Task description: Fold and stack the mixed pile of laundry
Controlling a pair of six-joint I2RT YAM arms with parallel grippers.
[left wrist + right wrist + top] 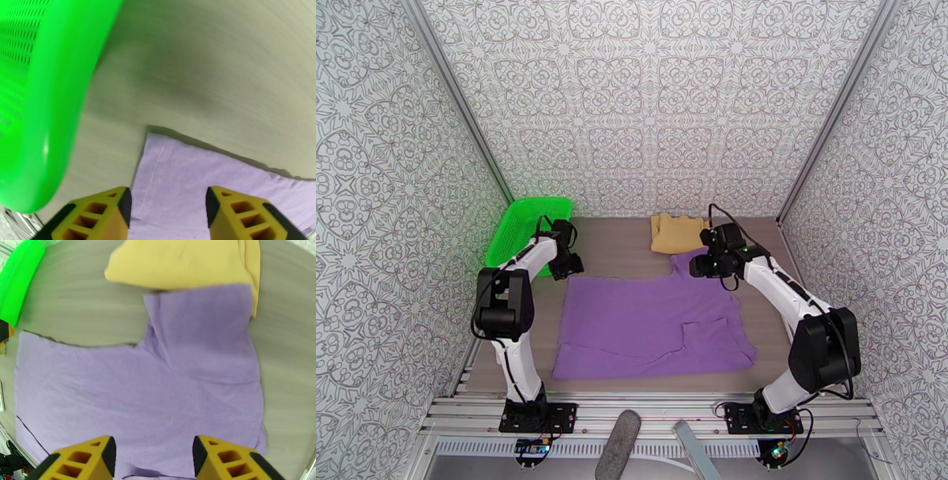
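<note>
Purple T-shirt: the soft purple cloth T-shirt [648, 324] lies spread flat in the middle of the pale wood-grain bench [620, 237]. One flap is already turned in over its near right part. Laid out like this, its edges are free to be lifted for a fold.

Far sleeve: it reaches up and right until it touches the tan garment. Which of the two lies on top there I cannot tell.

Mustard-tan garment: the plain mustard-tan cloth garment [675, 233] sits as a compact bundle at the far edge of the bench, right of centre. It looks parked there, out of the folding space, probably as the base of the stack.

Green basket: the bright green plastic mesh basket [525, 225] stands at the far left, tilted against the wall, just beside the shirt's far left corner and clear of the cloth.

Left fingers: the yellow left fingers [98, 213] are spread, holding nothing, and hang right over the shirt's far left hemmed corner, apparently lined up to pinch it.

Right fingers: the yellow right fingers [83, 457] are also spread and empty. They hover over the shirt near the base of the far sleeve, matching the left arm on the same far edge.

Likely reason: a grip at each end of the far edge would let both arms carry it toward the near side evenly.
</note>
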